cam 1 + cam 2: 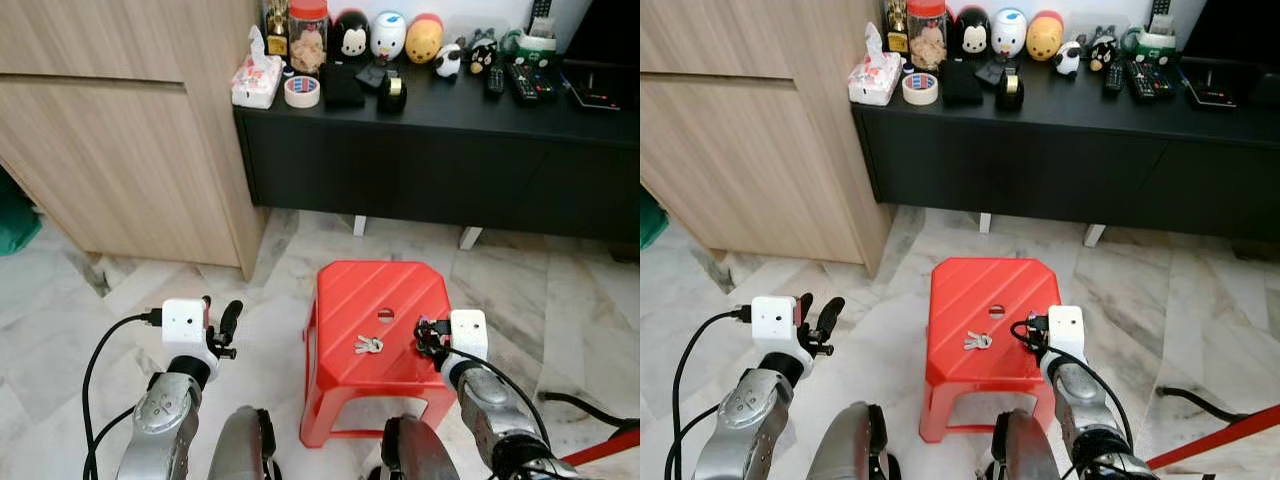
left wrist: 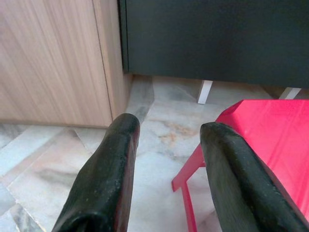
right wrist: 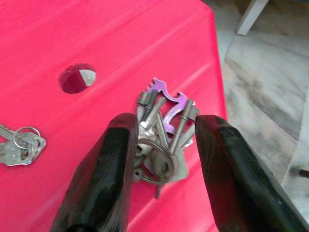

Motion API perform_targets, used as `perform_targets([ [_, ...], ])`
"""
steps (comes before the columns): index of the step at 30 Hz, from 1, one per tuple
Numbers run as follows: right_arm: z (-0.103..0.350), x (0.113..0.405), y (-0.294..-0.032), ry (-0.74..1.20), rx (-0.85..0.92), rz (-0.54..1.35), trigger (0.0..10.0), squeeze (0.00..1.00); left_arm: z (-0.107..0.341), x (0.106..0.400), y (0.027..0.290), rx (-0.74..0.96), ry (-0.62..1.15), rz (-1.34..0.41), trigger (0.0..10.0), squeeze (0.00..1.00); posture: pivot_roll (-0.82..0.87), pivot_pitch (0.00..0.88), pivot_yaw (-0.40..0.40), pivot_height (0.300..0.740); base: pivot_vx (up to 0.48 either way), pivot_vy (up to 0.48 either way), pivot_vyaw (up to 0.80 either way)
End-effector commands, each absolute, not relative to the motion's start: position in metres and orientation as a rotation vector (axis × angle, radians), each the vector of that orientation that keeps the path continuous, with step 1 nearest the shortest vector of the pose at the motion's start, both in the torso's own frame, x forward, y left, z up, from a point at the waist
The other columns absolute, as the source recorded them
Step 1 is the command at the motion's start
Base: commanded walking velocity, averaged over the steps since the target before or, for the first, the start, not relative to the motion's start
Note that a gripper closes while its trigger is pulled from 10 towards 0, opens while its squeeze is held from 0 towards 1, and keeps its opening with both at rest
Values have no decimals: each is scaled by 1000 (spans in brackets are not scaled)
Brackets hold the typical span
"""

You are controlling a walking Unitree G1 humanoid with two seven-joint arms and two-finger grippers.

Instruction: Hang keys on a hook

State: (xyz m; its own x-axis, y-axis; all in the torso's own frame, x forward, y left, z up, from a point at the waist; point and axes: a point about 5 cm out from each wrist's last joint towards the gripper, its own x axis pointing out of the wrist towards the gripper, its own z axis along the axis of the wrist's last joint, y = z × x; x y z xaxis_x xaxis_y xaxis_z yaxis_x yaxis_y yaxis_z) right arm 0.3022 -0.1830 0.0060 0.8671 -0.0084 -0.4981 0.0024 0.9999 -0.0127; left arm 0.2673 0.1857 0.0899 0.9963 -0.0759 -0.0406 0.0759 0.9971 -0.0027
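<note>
My right gripper (image 1: 430, 336) hovers over the right side of a red plastic stool (image 1: 345, 290), shut on a bunch of keys (image 3: 161, 145) with a purple tool on the ring. The bunch sits clamped between its two black fingers (image 3: 113, 159), just above the stool top. A second, smaller set of keys (image 1: 368, 345) lies flat on the stool near its round centre hole (image 1: 386, 315), to the left of that gripper. My left gripper (image 1: 222, 328) is raised left of the stool, open, with nothing between its fingers (image 2: 113, 164).
A low black console (image 1: 440, 150) stands behind the stool, carrying a tissue pack (image 1: 256, 80), a tape roll (image 1: 302, 91), toy figures and remotes. A wooden cabinet (image 1: 110, 140) fills the left. The floor is marble, with a black cable (image 1: 590, 405) at the lower right.
</note>
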Motion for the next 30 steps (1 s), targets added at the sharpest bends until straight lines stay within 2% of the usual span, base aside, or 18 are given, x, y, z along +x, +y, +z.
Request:
perform_targets([
  [1, -2, 296, -187, 574, -15, -15, 10000, 0, 91, 266, 186, 13, 46, -85, 10000, 0, 123, 143, -9, 599, 0, 0, 0],
  [9, -14, 284, -192, 645, 14, -39, 10000, 0, 88, 264, 188, 28, 59, -89, 10000, 0, 121, 135, 1, 599, 0, 0, 0],
  [30, -6, 292, -202, 624, 84, -94, 10000, 0, 87, 259, 191, 73, 82, -108, 10000, 0, 137, 158, 25, 599, 0, 0, 0],
])
